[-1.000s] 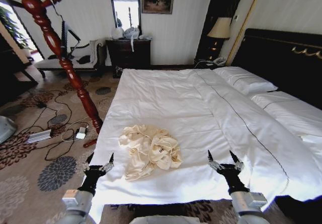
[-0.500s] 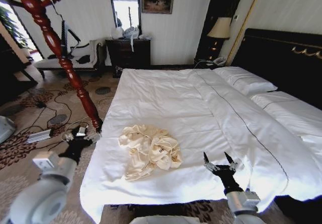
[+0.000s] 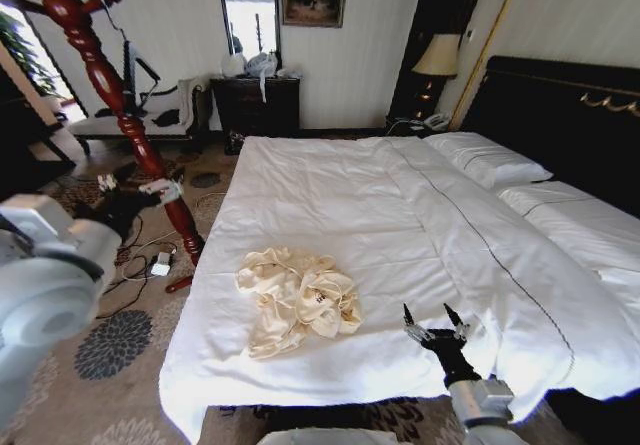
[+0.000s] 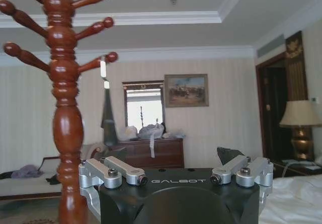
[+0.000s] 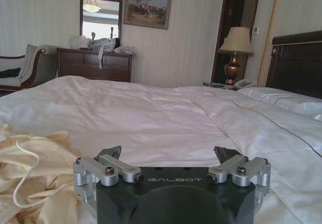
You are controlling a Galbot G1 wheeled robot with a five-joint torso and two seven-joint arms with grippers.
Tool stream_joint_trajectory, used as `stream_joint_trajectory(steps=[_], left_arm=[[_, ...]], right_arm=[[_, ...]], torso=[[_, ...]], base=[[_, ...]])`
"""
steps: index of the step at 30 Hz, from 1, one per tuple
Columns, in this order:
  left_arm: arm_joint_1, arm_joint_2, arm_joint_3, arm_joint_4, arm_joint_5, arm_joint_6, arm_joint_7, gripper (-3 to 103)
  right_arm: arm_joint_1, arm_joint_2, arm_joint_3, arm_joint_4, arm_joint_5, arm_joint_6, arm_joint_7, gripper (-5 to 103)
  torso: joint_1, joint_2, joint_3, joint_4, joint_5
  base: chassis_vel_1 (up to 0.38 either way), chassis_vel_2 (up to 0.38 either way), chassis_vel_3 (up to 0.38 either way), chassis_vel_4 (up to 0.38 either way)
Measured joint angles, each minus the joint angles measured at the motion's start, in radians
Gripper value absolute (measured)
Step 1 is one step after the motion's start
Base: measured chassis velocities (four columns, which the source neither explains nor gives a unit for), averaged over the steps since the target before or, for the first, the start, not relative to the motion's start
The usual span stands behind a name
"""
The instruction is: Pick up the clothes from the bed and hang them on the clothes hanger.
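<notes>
The clothes (image 3: 298, 298) lie bunched on the bed (image 3: 330, 195). The right gripper (image 3: 433, 327) waits nearby and the left gripper (image 3: 135, 191) is raised by the coat stand (image 3: 110, 75), both with fingers apart, ready to grab.

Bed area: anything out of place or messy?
Yes. A cream garment lies crumpled in a heap on the white duvet near the foot of the bed, unhung. Cables and a power strip sprawl loose on the carpet by the wooden coat stand. Nothing looks damaged or spilled.
</notes>
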Motion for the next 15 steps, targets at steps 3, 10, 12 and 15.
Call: stream_joint_trajectory(steps=[3, 10, 12, 15], left_arm=[[-0.07, 0.019, 0.036, 0.06, -0.019, 0.002, 0.002, 100], [-0.471, 0.03, 0.316, 0.237, -0.086, 0.037, -0.007, 100], [-0.546, 0.019, 0.37, 0.256, -0.09, 0.05, -0.019, 100], [-0.755, -0.018, 0.498, 0.318, -0.095, 0.1, -0.059, 100]], right_arm=[[0.0, 0.002, -0.002, -0.001, -0.004, 0.0, 0.0, 100], [-0.007, 0.006, 0.002, -0.002, -0.014, 0.002, 0.001, 100], [-0.008, 0.006, 0.002, -0.003, -0.016, 0.003, 0.001, 100], [-0.007, 0.01, 0.001, -0.007, -0.028, 0.003, 0.003, 100]], torso=[[0.0, 0.0, 0.0, 0.0001, -0.0001], [0.0, 0.0, 0.0, 0.0, -0.0001], [0.0, 0.0, 0.0, 0.0001, -0.0004], [0.0, 0.0, 0.0, 0.0, 0.0003]], base=[[0.0, 0.0, 0.0, 0.0], [0.0, 0.0, 0.0, 0.0], [0.0, 0.0, 0.0, 0.0], [0.0, 0.0, 0.0, 0.0]])
